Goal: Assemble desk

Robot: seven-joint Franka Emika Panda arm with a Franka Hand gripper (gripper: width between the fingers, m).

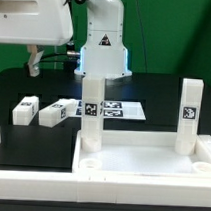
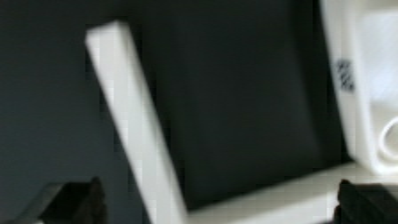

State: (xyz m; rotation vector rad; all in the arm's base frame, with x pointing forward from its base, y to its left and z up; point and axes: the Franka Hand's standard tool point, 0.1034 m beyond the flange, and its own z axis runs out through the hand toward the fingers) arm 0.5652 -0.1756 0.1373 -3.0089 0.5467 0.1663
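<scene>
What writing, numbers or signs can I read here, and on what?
No readable words or numbers.
Glossy white robot arm: small dark triangle sign, too small to read.
Upright square white plastic legs: black-and-white patterned tags, no letters.
Flat white marker board: the same patterns.

You can pass between the standing legs [image 1: 92, 113] on the slab [image 1: 140, 167]; loose legs [image 1: 56, 112] clutter the exterior view's left.
</scene>
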